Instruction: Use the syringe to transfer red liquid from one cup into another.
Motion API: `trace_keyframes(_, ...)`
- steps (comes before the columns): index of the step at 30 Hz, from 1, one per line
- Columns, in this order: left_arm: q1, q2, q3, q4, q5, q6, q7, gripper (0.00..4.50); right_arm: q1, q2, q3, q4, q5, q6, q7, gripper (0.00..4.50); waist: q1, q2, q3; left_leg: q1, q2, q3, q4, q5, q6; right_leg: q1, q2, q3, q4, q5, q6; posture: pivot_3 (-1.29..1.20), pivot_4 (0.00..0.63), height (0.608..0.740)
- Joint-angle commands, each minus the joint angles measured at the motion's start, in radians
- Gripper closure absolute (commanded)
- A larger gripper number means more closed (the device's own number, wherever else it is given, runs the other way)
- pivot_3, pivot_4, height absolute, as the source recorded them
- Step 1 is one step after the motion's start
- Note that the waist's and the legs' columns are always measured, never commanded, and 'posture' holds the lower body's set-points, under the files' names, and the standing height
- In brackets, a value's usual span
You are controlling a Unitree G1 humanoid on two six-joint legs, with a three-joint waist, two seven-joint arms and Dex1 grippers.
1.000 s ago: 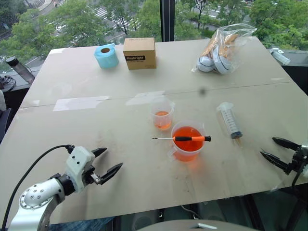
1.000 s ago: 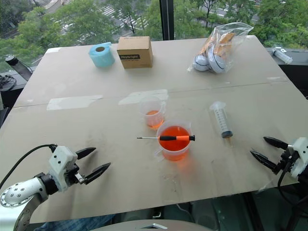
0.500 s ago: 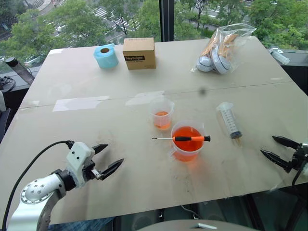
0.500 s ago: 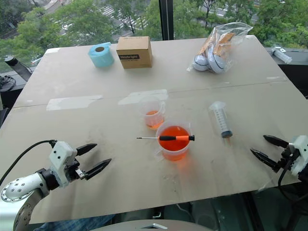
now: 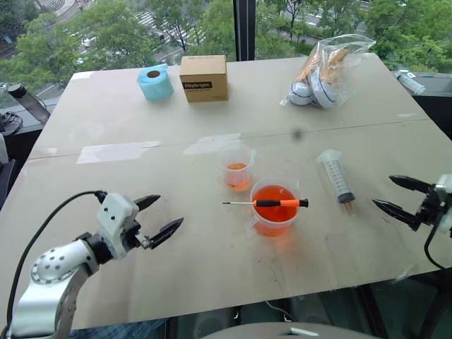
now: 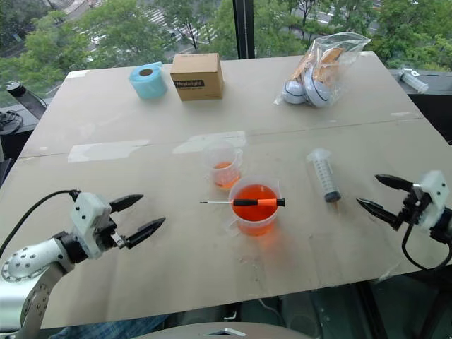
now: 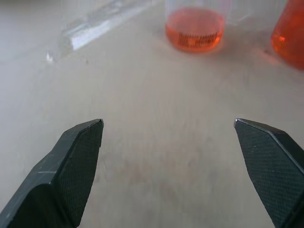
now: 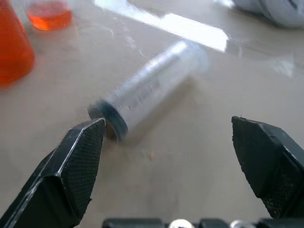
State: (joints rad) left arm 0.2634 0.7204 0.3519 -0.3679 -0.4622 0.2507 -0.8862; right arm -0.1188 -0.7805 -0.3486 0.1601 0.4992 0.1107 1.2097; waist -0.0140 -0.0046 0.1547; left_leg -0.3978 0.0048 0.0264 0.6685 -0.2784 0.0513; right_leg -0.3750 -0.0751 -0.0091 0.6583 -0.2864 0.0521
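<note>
Both grippers have been rising since a second ago; I'm holding the right gripper (image 5: 397, 194) and left gripper (image 5: 160, 217) spread wide, gripping nothing. Using the larger cup (image 5: 275, 206) as landmark: it's holding red liquid (image 5: 274, 198), a screwdriver (image 5: 272, 203) lying across its rim. The smaller cup (image 5: 238, 168), just behind-left, is holding a little. The syringe (image 5: 336, 175) is lying right of it.

Looks like an upper-floor office or test room: plain table (image 5: 141, 127) against tall windows (image 5: 106, 28) overlooking treetops and streets
</note>
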Motion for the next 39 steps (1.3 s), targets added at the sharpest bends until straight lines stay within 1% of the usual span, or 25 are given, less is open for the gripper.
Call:
trace_keyframes(1,-0.035,0.061,0.017,-0.078,-0.063,0.043,-0.051,0.0,-0.075,-0.069,0.014,-0.215,0.103,0.18,-0.034,0.03,0.001,0.0,0.0,0.0,0.0,0.0,0.0,0.0,0.0,0.0,0.0,0.0,0.0,0.0,0.0,0.0,0.15,0.74)
trace_keyframes(3,-0.11,0.117,0.044,-0.142,-0.17,0.089,-0.096,0.0,-0.181,-0.123,0.107,-0.409,0.187,0.347,-0.04,0.03,0.001,0.001,0.001,-0.002,0.0,0.0,0.0,0.0,-0.001,-0.002,0.0,0.0,0.0,0.0,0.0,0.0,0.15,0.74)
trace_keyframes(4,-0.135,0.14,0.056,-0.166,-0.216,0.112,-0.113,0.0,-0.216,-0.143,0.145,-0.474,0.204,0.397,-0.043,0.03,0.001,0.001,0.001,-0.003,0.0,0.0,0.0,0.001,-0.001,-0.003,0.0,0.0,0.0,0.0,0.0,0.0,0.15,0.74)
trace_keyframes(8,-0.155,0.214,0.087,-0.26,-0.306,0.183,-0.15,0.0,-0.293,-0.172,0.23,-0.603,0.249,0.489,-0.035,0.03,0.004,-0.001,0.0,-0.004,0.0,-0.003,-0.001,0.001,-0.002,-0.003,0.0,-0.003,-0.003,0.0,0.0,0.0,0.15,0.74)
trace_keyframes(10,-0.161,0.233,0.096,-0.303,-0.353,0.221,-0.138,0.0,-0.333,-0.182,0.277,-0.64,0.25,0.528,-0.035,0.03,0.004,-0.001,0.0,-0.006,0.0,-0.002,-0.001,0.002,-0.003,-0.003,0.0,-0.003,-0.006,0.0,0.0,0.0,0.15,0.74)
trace_keyframes(12,-0.172,0.248,0.103,-0.334,-0.387,0.249,-0.13,0.0,-0.377,-0.196,0.332,-0.678,0.246,0.569,-0.027,0.03,0.003,-0.001,0.001,-0.011,0.0,-0.003,0.002,0.002,-0.003,-0.005,0.0,-0.003,-0.006,0.0,0.0,0.0,0.15,0.74)
trace_keyframes(14,-0.174,0.266,0.11,-0.354,-0.405,0.269,-0.137,0.0,-0.42,-0.204,0.383,-0.709,0.237,0.604,-0.024,0.03,0.003,-0.001,0.001,-0.012,0.0,-0.003,0.002,0.002,-0.003,-0.006,0.0,-0.004,-0.006,0.0,0.001,0.0,0.15,0.74)
trace_keyframes(18,-0.165,0.295,0.115,-0.384,-0.431,0.3,-0.147,0.0,-0.481,-0.214,0.469,-0.714,0.187,0.625,-0.001,0.03,0.003,-0.001,0.001,-0.011,0.0,-0.005,0.002,0.002,-0.003,-0.006,0.001,-0.005,-0.005,0.0,0.0,0.0,0.15,0.74)
trace_keyframes(23,-0.14,0.302,0.114,-0.397,-0.415,0.31,-0.151,0.0,-0.559,-0.178,0.571,-0.68,0.114,0.641,-0.006,0.03,0.001,-0.001,0.001,-0.011,0.0,-0.004,0.002,0.002,-0.003,-0.006,0.002,-0.005,-0.005,0.0,0.0,0.0,0.15,0.74)
trace_keyframes(26,-0.132,0.301,0.12,-0.397,-0.415,0.311,-0.146,0.0,-0.593,-0.15,0.607,-0.67,0.091,0.67,-0.023,0.82,0.001,-0.001,0.001,-0.011,0.0,-0.005,0.002,0.002,-0.003,-0.006,0.002,-0.005,-0.004,0.0,0.0,0.0,0.15,0.74)
trace_keyframes(27,-0.13,0.299,0.122,-0.396,-0.411,0.309,-0.145,0.0,-0.599,-0.144,0.617,-0.672,0.084,0.677,-0.024,1.34,0.002,-0.001,0.001,-0.011,0.0,-0.004,0.002,0.002,-0.003,-0.006,0.002,-0.005,-0.004,0.0,0.0,0.0,0.15,0.74)
trace_keyframes(28,-0.128,0.298,0.124,-0.395,-0.409,0.307,-0.144,0.0,-0.603,-0.142,0.629,-0.676,0.075,0.684,-0.023,1.98,0.002,-0.001,0.001,-0.011,0.0,-0.005,0.002,0.002,-0.003,-0.006,0.002,-0.005,-0.004,0.0,0.0,0.0,0.15,0.74)
trace_keyframes(30,-0.131,0.295,0.126,-0.391,-0.41,0.305,-0.142,0.0,-0.608,-0.139,0.655,-0.683,0.046,0.684,-0.024,2.84,0.003,-0.001,0.001,-0.011,0.0,-0.005,0.002,0.002,-0.003,-0.006,0.002,-0.005,-0.004,0.0,0.0,0.0,0.15,0.74)
trace_keyframes(31,-0.132,0.295,0.127,-0.389,-0.413,0.306,-0.141,0.0,-0.609,-0.137,0.661,-0.684,0.038,0.684,-0.024,3.35,0.004,-0.001,0.001,-0.011,0.0,-0.004,0.003,0.002,-0.003,-0.006,0.002,-0.005,-0.004,0.0,0.0,0.0,0.15,0.74)
trace_keyframes(32,-0.135,0.295,0.127,-0.387,-0.414,0.306,-0.142,0.0,-0.612,-0.141,0.673,-0.686,0.023,0.682,-0.018,3.96,0.004,-0.001,0.001,-0.011,0.0,-0.005,0.003,0.002,-0.003,-0.006,0.002,-0.005,-0.004,0.0,0.0,0.0,0.15,0.74)
trace_keyframes(33,-0.137,0.295,0.127,-0.385,-0.415,0.306,-0.142,0.0,-0.615,-0.145,0.682,-0.688,0.011,0.68,-0.012,4.33,0.003,-0.001,0.001,-0.011,0.0,-0.005,0.003,0.002,-0.003,-0.006,0.002,-0.005,-0.004,0.0,0.0,0.0,0.15,0.74)
trace_keyframes(34,-0.139,0.296,0.127,-0.383,-0.416,0.306,-0.143,0.0,-0.617,-0.148,0.69,-0.69,0.0,0.678,-0.007,4.47,0.003,-0.001,0.001,-0.011,0.0,-0.004,0.003,0.002,-0.003,-0.006,0.002,-0.005,-0.004,0.0,0.0,0.0,0.15,0.74)
trace_keyframes(36,-0.14,0.297,0.128,-0.379,-0.416,0.306,-0.147,0.0,-0.622,-0.146,0.697,-0.69,-0.014,0.682,-0.008,4.47,0.002,-0.001,0.001,-0.01,0.0,-0.004,0.003,0.002,-0.003,-0.006,0.003,-0.005,-0.003,0.0,0.0,0.0,0.15,0.74)
trace_keyframes(38,-0.141,0.298,0.128,-0.374,-0.411,0.303,-0.151,0.0,-0.63,-0.133,0.681,-0.69,0.003,0.701,-0.014,4.47,0.002,-0.001,0.001,-0.009,0.0,-0.004,0.003,0.002,-0.003,-0.005,0.003,-0.005,-0.002,0.0,0.0,0.0,0.15,0.74)
trace_keyframes(39,-0.145,0.297,0.13,-0.371,-0.413,0.302,-0.15,0.0,-0.643,-0.118,0.648,-0.685,0.045,0.735,-0.023,4.47,0.002,-0.001,0.001,-0.009,0.0,-0.004,0.003,0.002,-0.003,-0.005,0.003,-0.005,-0.002,0.0,0.0,0.0,0.15,0.74)
